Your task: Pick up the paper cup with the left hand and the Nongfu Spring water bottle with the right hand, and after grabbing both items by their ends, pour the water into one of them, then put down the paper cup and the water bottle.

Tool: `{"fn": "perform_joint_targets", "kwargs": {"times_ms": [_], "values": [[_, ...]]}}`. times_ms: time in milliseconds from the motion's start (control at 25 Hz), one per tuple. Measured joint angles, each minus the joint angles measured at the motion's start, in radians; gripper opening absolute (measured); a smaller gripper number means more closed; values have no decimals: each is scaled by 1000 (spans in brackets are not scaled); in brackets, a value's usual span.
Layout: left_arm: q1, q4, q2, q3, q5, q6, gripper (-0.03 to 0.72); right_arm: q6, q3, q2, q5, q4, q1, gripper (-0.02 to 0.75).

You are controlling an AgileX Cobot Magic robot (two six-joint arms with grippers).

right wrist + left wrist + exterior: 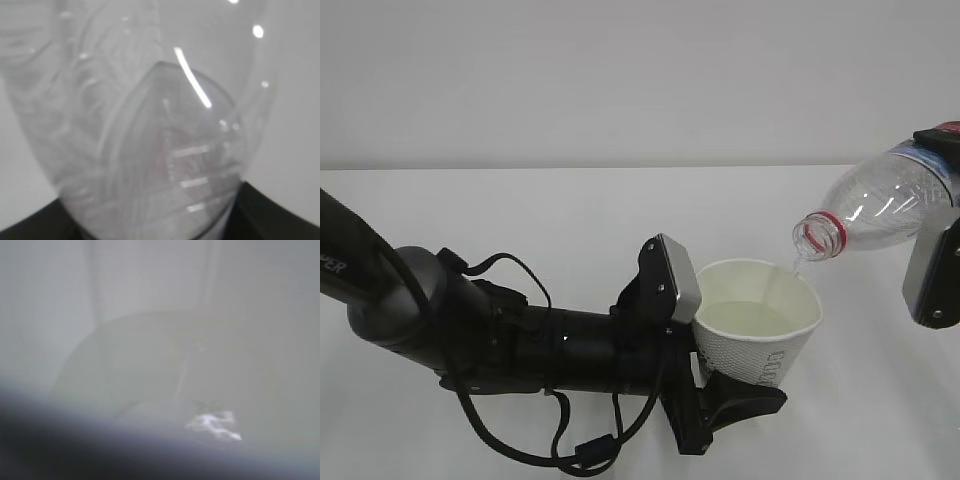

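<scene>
The white paper cup (760,335) is upright, and my left gripper (725,360) is shut on its lower half: the grey plate is behind it and a black finger (745,400) is in front. Water (750,318) lies inside the cup. The clear Nongfu Spring water bottle (885,200) is tilted, with its red-ringed mouth (818,238) over the cup's right rim. A thin stream (798,266) falls from it. My right gripper (942,205) is shut on the bottle's far end at the frame edge. The left wrist view is a blur of the cup's inside (165,365). The bottle (160,140) fills the right wrist view.
The white table (570,220) runs back to a pale wall. My left arm (500,335), with its looping cables, lies across the lower left of the exterior view. Nothing else stands on the table in view.
</scene>
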Motion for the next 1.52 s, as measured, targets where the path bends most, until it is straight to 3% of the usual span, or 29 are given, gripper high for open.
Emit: {"fn": "perform_joint_targets", "kwargs": {"times_ms": [1520], "values": [[0,0,0,0,0,0,510,-14,0,0,-1,0,0,404]]}}
